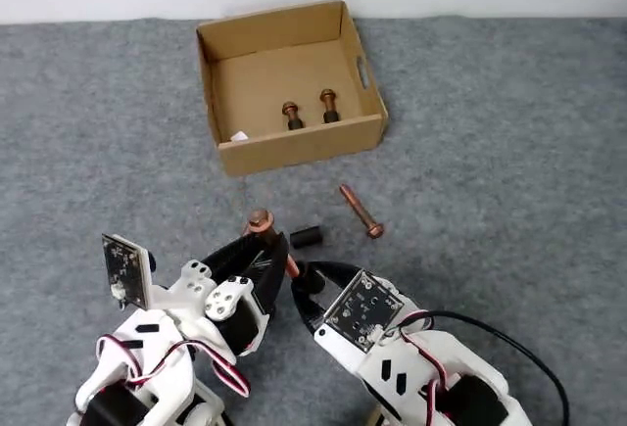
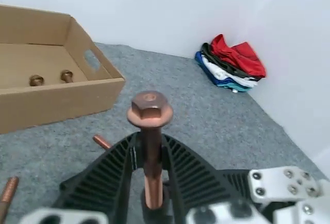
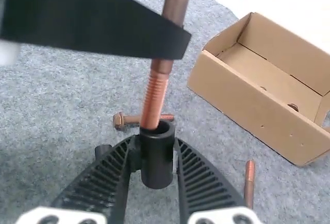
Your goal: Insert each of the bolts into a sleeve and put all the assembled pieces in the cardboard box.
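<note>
Judged stiff and slick, the bolt (image 2: 149, 112) was clamped mid-shank in the left hand (image 2: 150, 147), the sleeve (image 3: 156, 158) in the right hand (image 3: 155, 142).

We see a coppery, semi-gloss metal bolt (image 2: 149, 112), matt black plastic sleeve (image 3: 156, 154), matt brown cardboard box (image 1: 299, 149), rough grey carpet on desk (image 1: 509, 152).

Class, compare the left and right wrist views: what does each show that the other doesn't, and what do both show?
Left wrist view: folded clothes by the wall. Right wrist view: the bolt's threaded tip at the black sleeve's mouth, sleeve in the right gripper. Shared: the bolt, the left gripper clamping it, the cardboard box.
</note>
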